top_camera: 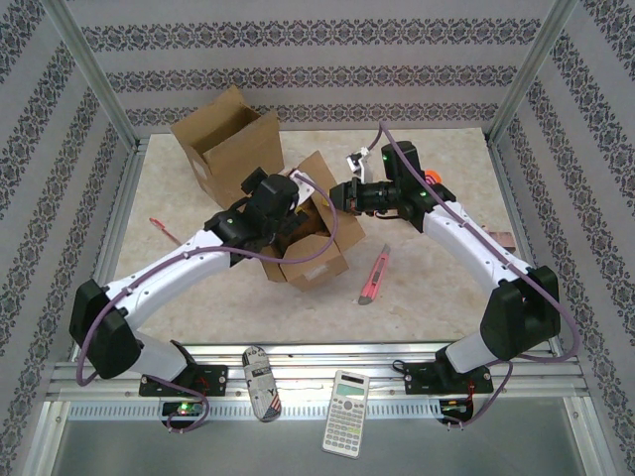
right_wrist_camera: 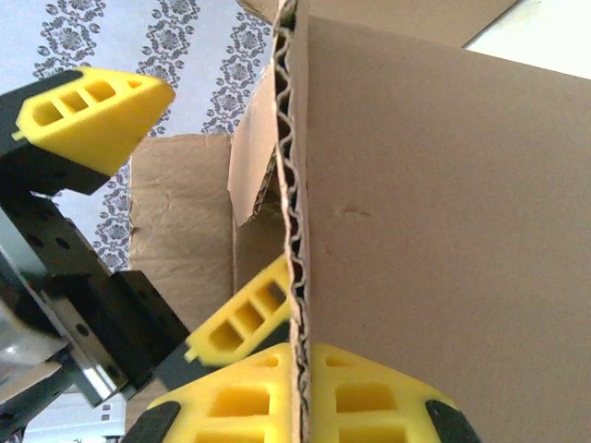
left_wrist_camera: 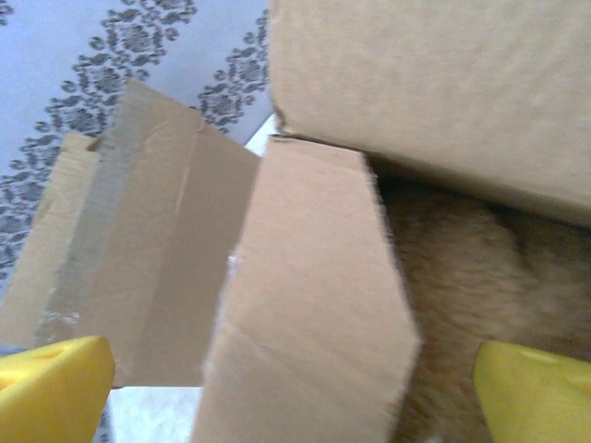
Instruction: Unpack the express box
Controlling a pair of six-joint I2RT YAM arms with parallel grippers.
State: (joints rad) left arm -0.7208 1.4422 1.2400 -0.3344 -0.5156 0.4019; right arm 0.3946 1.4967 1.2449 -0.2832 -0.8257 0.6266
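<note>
Tabletop (top_camera: 446, 307): beige, marbled. Two cardboard boxes on it.

Express box (top_camera: 316, 260) sits mid-tabletop between the two arms, upright, flaps splayed. Second box (top_camera: 226, 144) is behind it to the far left, upright, top open. Whether the two touch, can't tell.

Right pincer (right_wrist_camera: 300, 374) is clamped on a flap (right_wrist_camera: 443, 212) of the express box. The corrugated edge runs straight down between its yellow fingers (right_wrist_camera: 369, 401), pads on both faces.

Left pincer (left_wrist_camera: 295, 374) is at the box mouth, jaws spread wide. A cardboard flap panel (left_wrist_camera: 305, 305) stands between the two fingertips and neither touches it. Can't tell if it's the flap the right one holds.

Tan fuzzy contents (left_wrist_camera: 480, 277) are visible inside the box, blurred, can't identify them.

Red box cutter (top_camera: 374, 276) lies flat just right of the express box. Calculator (top_camera: 346, 426) is on the near rail between the arm bases.
</note>
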